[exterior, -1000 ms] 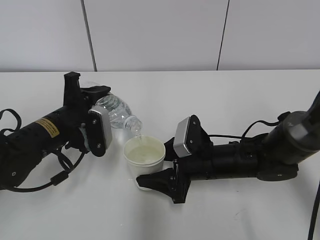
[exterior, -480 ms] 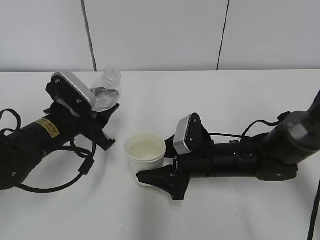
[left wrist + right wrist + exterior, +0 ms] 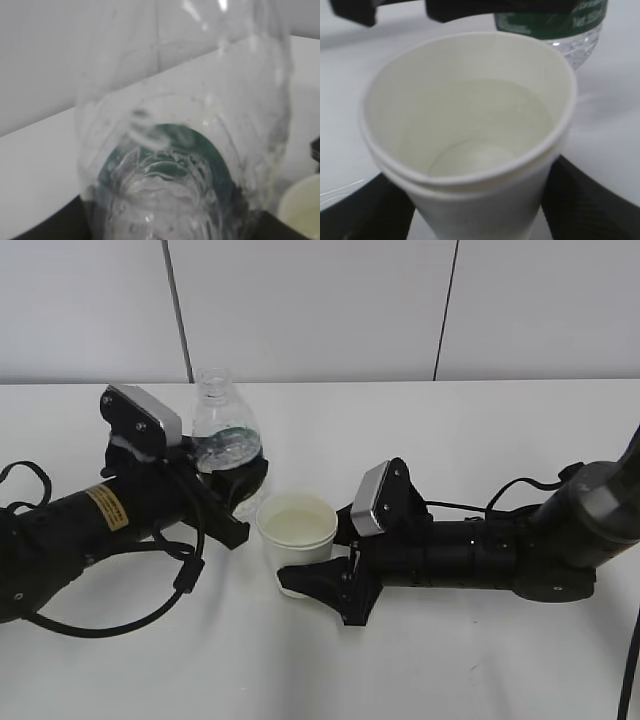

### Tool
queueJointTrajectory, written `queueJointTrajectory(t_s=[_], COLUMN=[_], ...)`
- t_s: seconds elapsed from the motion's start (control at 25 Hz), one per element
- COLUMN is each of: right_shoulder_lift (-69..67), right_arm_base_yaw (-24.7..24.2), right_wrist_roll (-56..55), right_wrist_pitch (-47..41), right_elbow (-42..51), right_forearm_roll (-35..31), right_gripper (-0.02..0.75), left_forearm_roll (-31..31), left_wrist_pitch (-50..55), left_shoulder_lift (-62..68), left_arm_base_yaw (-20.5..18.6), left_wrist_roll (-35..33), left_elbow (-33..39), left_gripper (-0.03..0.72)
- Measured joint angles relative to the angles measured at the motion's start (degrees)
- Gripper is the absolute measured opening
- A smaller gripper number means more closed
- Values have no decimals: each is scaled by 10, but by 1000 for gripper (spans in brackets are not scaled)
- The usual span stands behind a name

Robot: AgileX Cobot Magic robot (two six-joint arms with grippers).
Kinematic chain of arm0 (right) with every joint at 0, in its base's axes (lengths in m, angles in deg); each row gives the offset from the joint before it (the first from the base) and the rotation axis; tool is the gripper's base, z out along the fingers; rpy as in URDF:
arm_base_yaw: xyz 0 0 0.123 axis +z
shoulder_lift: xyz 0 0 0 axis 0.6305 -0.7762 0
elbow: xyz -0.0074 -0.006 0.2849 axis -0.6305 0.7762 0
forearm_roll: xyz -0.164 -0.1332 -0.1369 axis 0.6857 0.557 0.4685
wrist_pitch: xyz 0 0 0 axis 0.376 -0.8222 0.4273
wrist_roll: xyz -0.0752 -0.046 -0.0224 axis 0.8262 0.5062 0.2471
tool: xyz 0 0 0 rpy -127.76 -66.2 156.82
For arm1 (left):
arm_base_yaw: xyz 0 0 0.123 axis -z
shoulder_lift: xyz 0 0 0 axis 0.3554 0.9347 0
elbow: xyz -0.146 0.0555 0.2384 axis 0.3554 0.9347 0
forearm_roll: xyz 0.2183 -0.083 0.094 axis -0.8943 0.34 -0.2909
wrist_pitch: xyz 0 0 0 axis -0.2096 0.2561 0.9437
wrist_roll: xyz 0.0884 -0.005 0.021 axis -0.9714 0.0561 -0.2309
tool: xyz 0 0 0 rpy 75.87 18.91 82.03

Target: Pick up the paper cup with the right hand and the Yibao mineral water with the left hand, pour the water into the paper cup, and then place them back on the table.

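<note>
pour: ended, bottle (image 3: 225, 435) swung back upright, centre-left of frame | cup (image 3: 296, 540) at centre, holding water | left jaws clamped on bottle (image 3: 185, 165) | right jaws wide around cup (image 3: 470, 130) | next: set both down on bench (image 3: 480, 660)

The left gripper (image 3: 235, 502) hides the bottle's (image 3: 222, 436) lower half and base. In the left wrist view the bottle is a blur, cut off at the top edge. The right gripper (image 3: 318, 578) hides part of the cup's (image 3: 296, 540) lower side.
</note>
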Motion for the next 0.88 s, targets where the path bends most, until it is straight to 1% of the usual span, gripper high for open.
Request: queueJointTrajectory(t_s=[0.08,0.16,0.32,0.48,0.56,0.76,0.88], right_shoulder_lift=[0,0,0,0,0,0,0], right_arm_base_yaw=[-4,-10,-33,-68,-80,-85,-85], right_wrist_roll=[0,1,2,2,2,22,39], right_wrist_pitch=[0,-2,-3,23,31,25,20], right_elbow=[0,0,5,16,19,22,22], right_forearm_roll=[-9,-14,-20,-23,-33,-52,-83], right_gripper=[559,559,560,560,560,559,559], left_forearm_roll=[-42,-58,-66,-68,-72,-142,-175], left_wrist_pitch=[0,0,-1,0,0,0,0], left_shoulder_lift=[0,0,0,0,0,-2,-6], left_arm_base_yaw=[0,0,-13,-33,-37,-36,-35], left_wrist_roll=[14,25,31,31,35,66,88], left_elbow=[0,0,7,32,42,45,45], left_gripper=[335,335,335,335,335,335,335])
